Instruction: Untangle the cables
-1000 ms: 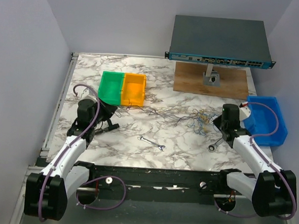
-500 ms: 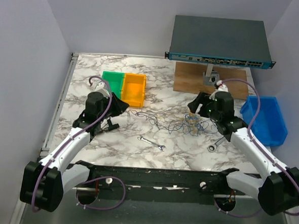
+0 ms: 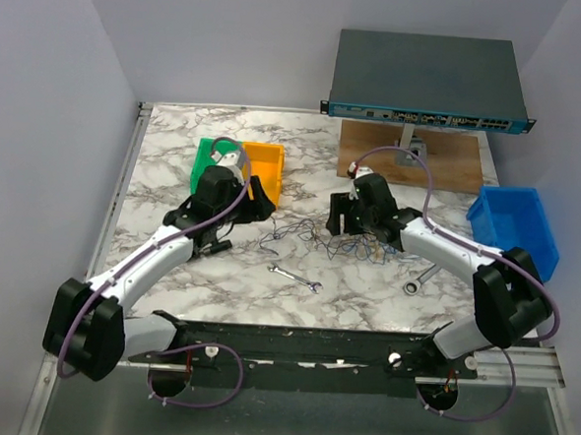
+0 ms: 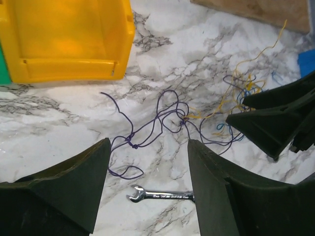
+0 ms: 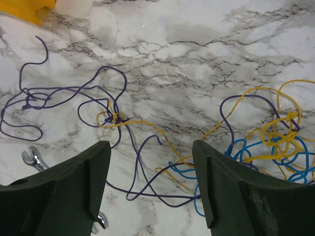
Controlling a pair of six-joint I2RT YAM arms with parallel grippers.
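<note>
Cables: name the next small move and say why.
Probably lower the left gripper and pinch the purple cable near its small knot. Both grippers are open, and that cable trails away from the yellow-and-blue clump by the right gripper, so it looks easiest to pull free.

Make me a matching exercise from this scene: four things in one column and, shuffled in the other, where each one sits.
Things
1. cables
2. blue bin
3. yellow bin
4. network switch

Places
A. raised on a stand over the wooden board
B. against the right side of the green bin
C. at the right edge of the table
D. lying loose in the middle, just beyond a silver wrench

Pairs: 1-D, 2-C, 3-B, 4-A
</note>
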